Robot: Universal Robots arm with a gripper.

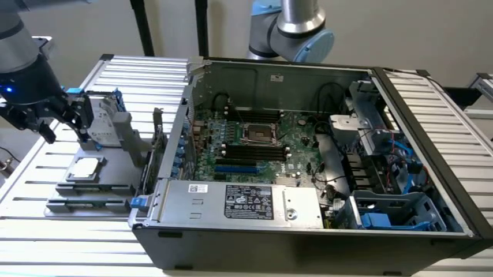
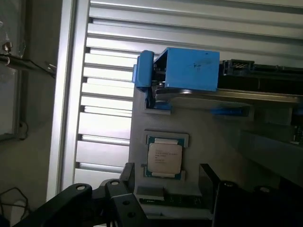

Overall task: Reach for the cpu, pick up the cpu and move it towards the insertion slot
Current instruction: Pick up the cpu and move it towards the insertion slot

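Note:
The cpu (image 1: 85, 168) is a small silver square chip lying flat in a grey holder (image 1: 92, 193) on the slatted table, at the exterior view's left. My gripper (image 1: 63, 129) hangs above and just behind it, open, with nothing between its fingers. In the wrist view the cpu (image 2: 164, 157) lies in its green-rimmed seat, and the two black fingers (image 2: 128, 176) stand apart on either side of it, clear of the chip. The insertion slot (image 1: 258, 133), a silver-framed square socket with a dark centre, sits on the motherboard inside the open computer case.
The open computer case (image 1: 431, 133) takes up the middle and right of the table, with a labelled power supply (image 1: 246, 203) along its front. A blue bracket (image 2: 189, 68) and grey upright parts (image 1: 108, 124) stand beside the holder. Another arm's base (image 1: 297, 29) rises behind the case.

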